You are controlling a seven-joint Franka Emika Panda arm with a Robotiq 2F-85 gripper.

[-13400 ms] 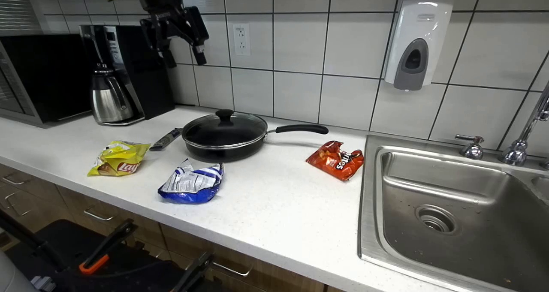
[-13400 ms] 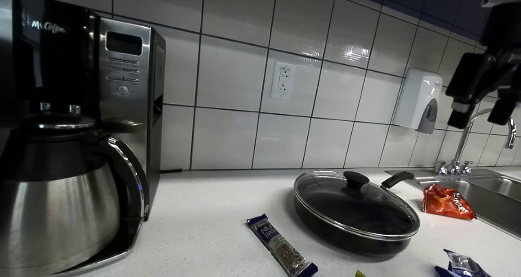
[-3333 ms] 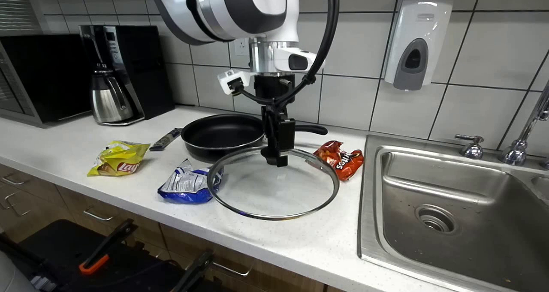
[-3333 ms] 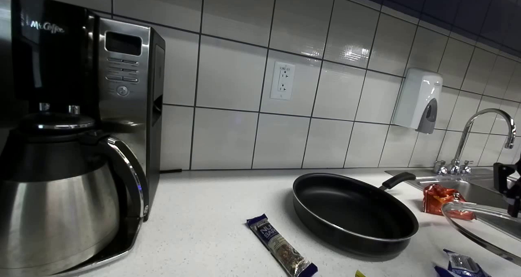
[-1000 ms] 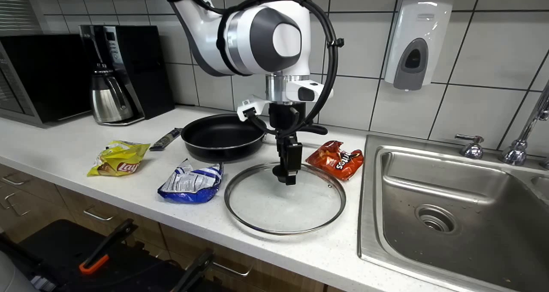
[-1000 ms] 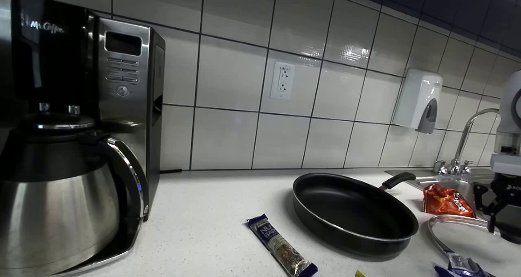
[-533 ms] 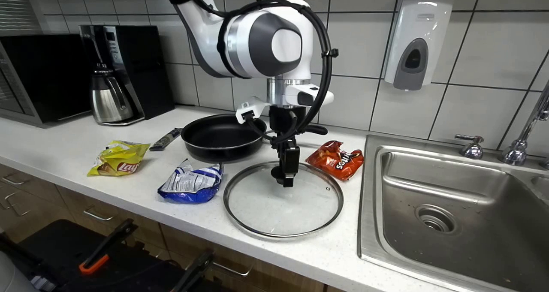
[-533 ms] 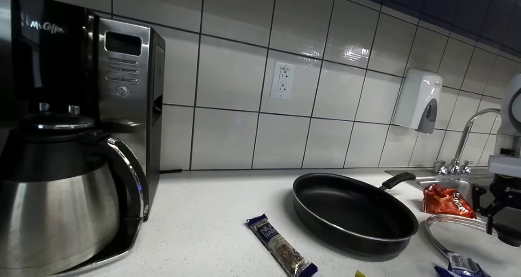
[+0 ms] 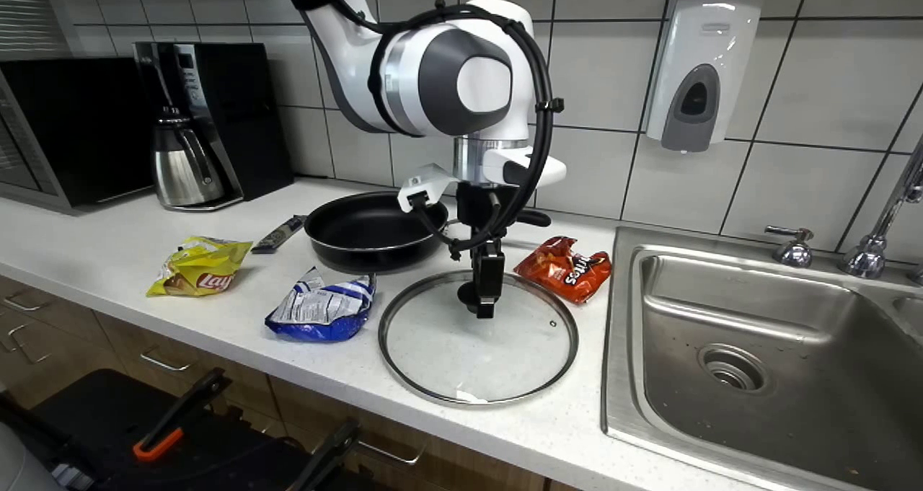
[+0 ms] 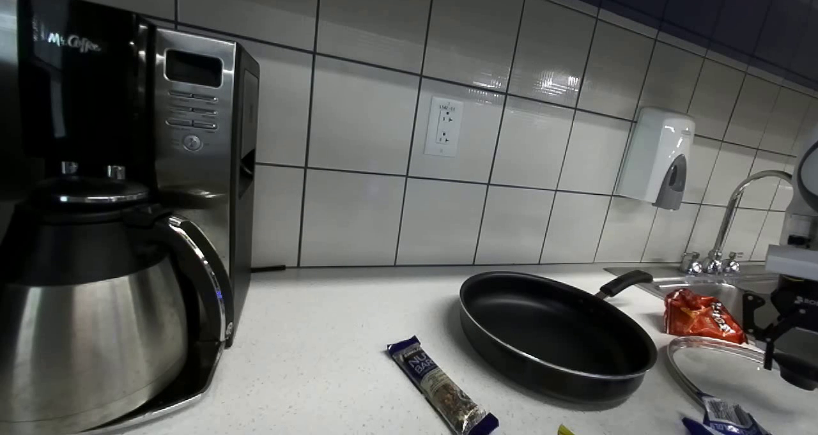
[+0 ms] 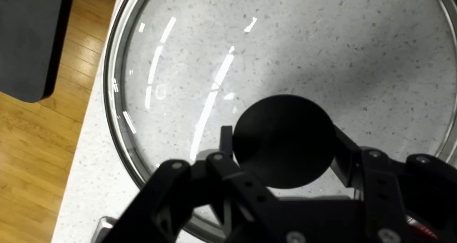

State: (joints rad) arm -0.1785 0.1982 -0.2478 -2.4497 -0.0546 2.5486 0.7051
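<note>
- Wrist view: round, clear glass lid, shiny rim, big black knob.
- The gripper pinches the knob, fingers partway apart.
- The lid is by the worktop's front edge.

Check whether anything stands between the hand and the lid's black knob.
Nothing visible does: in the wrist view, the hand grips the knob from both sides. The red bag and blue bag lie beside the lid, not between.
</note>
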